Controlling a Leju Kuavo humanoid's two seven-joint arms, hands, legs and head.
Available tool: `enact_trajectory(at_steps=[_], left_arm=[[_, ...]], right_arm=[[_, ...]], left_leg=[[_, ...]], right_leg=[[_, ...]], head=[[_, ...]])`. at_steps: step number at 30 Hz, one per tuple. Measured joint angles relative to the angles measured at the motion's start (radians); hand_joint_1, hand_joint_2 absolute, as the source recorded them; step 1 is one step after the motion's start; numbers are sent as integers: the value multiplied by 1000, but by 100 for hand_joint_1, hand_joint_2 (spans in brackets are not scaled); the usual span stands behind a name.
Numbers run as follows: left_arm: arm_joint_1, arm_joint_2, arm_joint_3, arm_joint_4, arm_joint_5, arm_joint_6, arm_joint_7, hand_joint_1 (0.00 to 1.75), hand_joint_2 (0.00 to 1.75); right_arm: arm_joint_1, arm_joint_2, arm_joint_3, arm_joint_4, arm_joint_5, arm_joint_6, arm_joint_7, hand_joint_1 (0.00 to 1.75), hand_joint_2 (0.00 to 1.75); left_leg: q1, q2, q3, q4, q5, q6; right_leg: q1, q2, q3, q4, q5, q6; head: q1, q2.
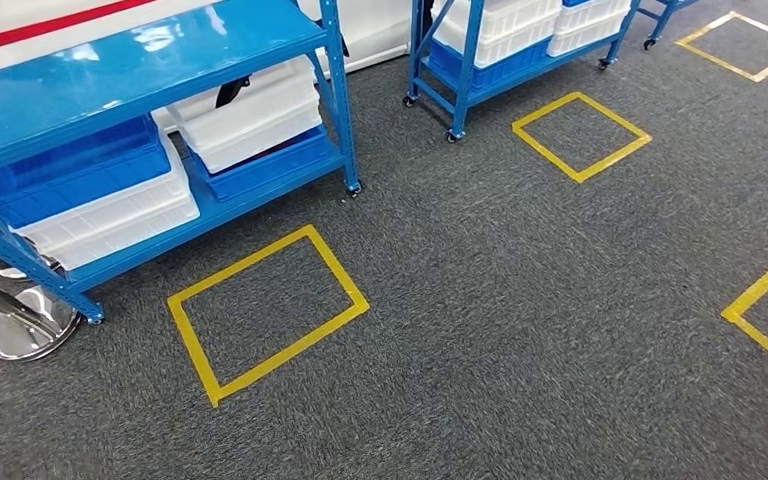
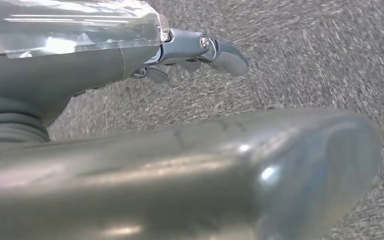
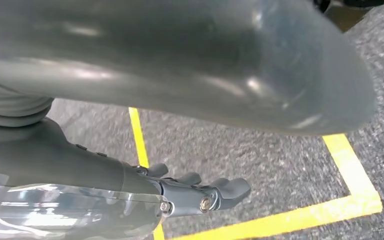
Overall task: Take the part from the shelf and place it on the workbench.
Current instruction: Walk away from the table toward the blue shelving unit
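No part can be made out yet; judging by the task it lies in one of the white bins on the blue shelf, at the carpet's far left corner, up and left of both hanging arms. The left hand is nearer that side, fingers loosely extended, holding nothing; the right hand likewise, above yellow floor tape. A taped square and a chrome stand base lie before the shelf.
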Motion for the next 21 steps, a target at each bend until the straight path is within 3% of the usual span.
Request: enact_trajectory(at_steps=[2, 3, 5, 7, 9, 11, 13, 15, 17, 18, 19, 20, 21], left_arm=[[-1, -2, 0, 0, 0, 0, 0, 0, 0], [1, -2, 0, 0, 0, 1, 0, 0, 0], [3, -3, 0, 0, 0, 2, 0, 0, 0], [1, -3, 0, 0, 0, 1, 0, 0, 0], [0, -2, 0, 0, 0, -1, 0, 0, 0], [5, -2, 0, 0, 0, -4, 0, 0, 0], [7, -2, 0, 0, 0, -8, 0, 0, 0], [3, -3, 0, 0, 0, -13, 0, 0, 0], [1, -3, 0, 0, 0, -15, 0, 0, 0], [2, -3, 0, 0, 0, -15, -1, 0, 0], [3, -4, 0, 0, 0, -16, -1, 0, 0], [3, -4, 0, 1, 1, -17, -2, 0, 0], [3, -4, 0, 1, 1, -18, -3, 0, 0]], right_arm=[[2, 0, 0, 0, 0, 1, 2, 0, 0], [2, 0, -1, 0, 0, 1, 3, 0, 0], [1, 0, -1, 0, 0, 1, 4, 0, 0], [0, 1, -1, 0, 0, 1, 4, 0, 0], [-2, 1, -1, 0, 1, 1, 4, 0, 0], [-6, 1, -1, 0, 2, 1, 4, 0, 0], [-7, 1, -1, -1, 3, 1, 3, 0, 0], [-4, 1, -1, -2, 4, 0, 2, 0, 0], [-1, 2, -1, -2, 5, 0, 2, 0, 0], [-1, 2, -1, -2, 6, 0, 2, 0, 0], [0, 2, -1, -3, 7, 0, 2, 0, 0], [1, 2, -1, -4, 7, 0, 2, 0, 0], [2, 2, -1, -5, 7, 0, 2, 0, 0]], left_leg=[[1, 15, -45, 109, -44, -4], [1, 19, -43, 115, -39, -5], [0, 35, 19, 12, 18, -1], [-7, 73, 89, -120, 63, 11], [-14, 86, 107, -165, 72, 25], [-12, 67, 106, -171, 79, 35], [-5, 49, 110, -182, 90, 47], [-2, 30, 108, -187, 98, 55], [-2, 7, 102, -185, 101, 57], [-1, -6, 100, -183, 101, 56], [0, -19, 100, -180, 101, 54], [1, -32, 99, -176, 100, 51], [2, -45, 98, -172, 98, 47]], right_leg=[[6, -30, -2, 1, -2, -3], [7, -43, -2, 2, -2, -4], [10, -68, -1, 6, -5, -3], [14, -90, 2, 10, -10, 3], [17, -107, 4, 12, -12, 12], [16, -115, 7, 12, -13, 23], [12, -79, -3, 44, -40, 34], [6, -24, -51, 149, -105, 42], [1, -4, -105, 263, -149, 47], [-1, -1, -114, 279, -143, 49], [-4, 1, -104, 257, -118, 51], [-7, 9, -78, 202, -80, 52], [-12, 32, -47, 136, -48, 53]], head=[[0, 0], [0, 0], [-1, 0], [0, 0], [1, 0], [1, 0], [2, 0], [4, 0], [5, 0], [5, 0], [5, 0], [5, 0], [5, 0]])
